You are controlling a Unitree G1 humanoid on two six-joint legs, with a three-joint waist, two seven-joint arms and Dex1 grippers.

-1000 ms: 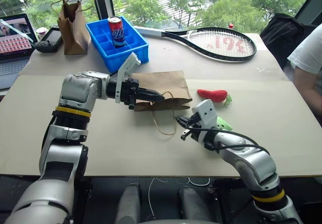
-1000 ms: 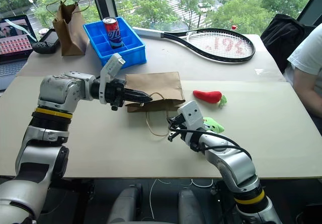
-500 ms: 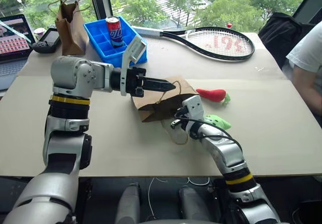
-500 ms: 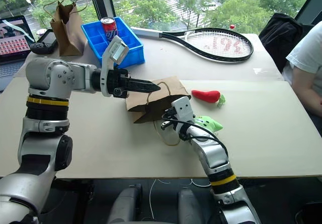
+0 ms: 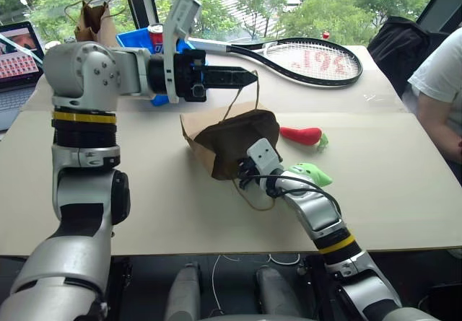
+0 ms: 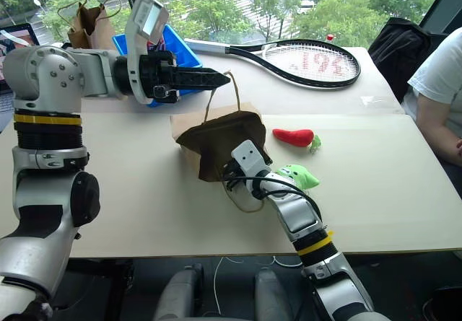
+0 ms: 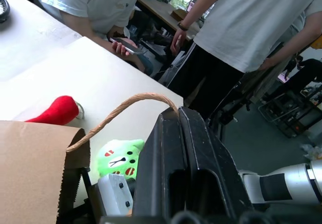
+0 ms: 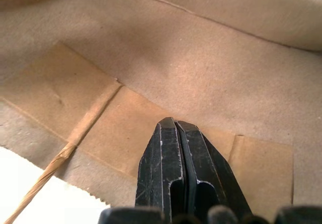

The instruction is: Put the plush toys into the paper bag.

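Holding one twine handle pinched in our left hand, we hang the paper bag mid-tabletop; our right hand, closed empty, sits inside its mouth. Chili and green blob lie just beside.

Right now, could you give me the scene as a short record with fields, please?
bag: brown paper bag on table, mouth open toward the robot
left gripper: shut on twine handle, raised above the bag
right gripper: shut, tip inside bag mouth
chili: on table beside bag
green toy: on table by right arm
done: no toy in bag yet
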